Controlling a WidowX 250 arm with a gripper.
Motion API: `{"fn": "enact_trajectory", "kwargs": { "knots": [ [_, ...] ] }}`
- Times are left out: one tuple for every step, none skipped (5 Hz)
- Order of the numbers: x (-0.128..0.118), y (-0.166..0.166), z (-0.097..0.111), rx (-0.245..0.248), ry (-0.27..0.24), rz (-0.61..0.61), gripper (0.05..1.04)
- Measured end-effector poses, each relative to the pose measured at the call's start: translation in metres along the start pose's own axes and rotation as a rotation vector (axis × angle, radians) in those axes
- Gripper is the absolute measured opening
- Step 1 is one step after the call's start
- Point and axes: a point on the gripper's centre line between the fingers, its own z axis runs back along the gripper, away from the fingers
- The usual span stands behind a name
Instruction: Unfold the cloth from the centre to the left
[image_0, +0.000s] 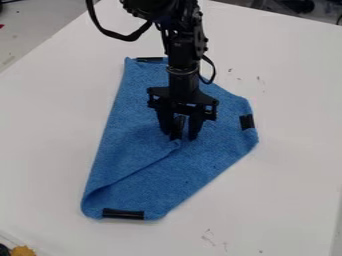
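Cloth (133, 150), blue and part-folded, lies mid-worktop (294, 165), its long axis running from the view's top towards bottom left. The fold's free edge slants from lower left up to a corner at the pincer (184, 136), whose fingers stand slightly apart; whether they grip fabric, I cannot tell. Worktop stretches broadly either side.

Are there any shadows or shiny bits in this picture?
In the camera view, the white table looks bright all over, with no hard-edged shadow; soft shade runs along the fold of the blue cloth; the gripper is so black that its parts blend together.
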Motion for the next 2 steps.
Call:
{"fn": "enact_trajectory", "kwargs": {
  "knots": [
    [0.0002, 0.0008, 0.0007, 0.003, 0.006, -0.007, 0.317],
    [0.0004, 0.0010, 0.0007, 0.007, 0.004, 0.000, 0.156]
  ]
}}
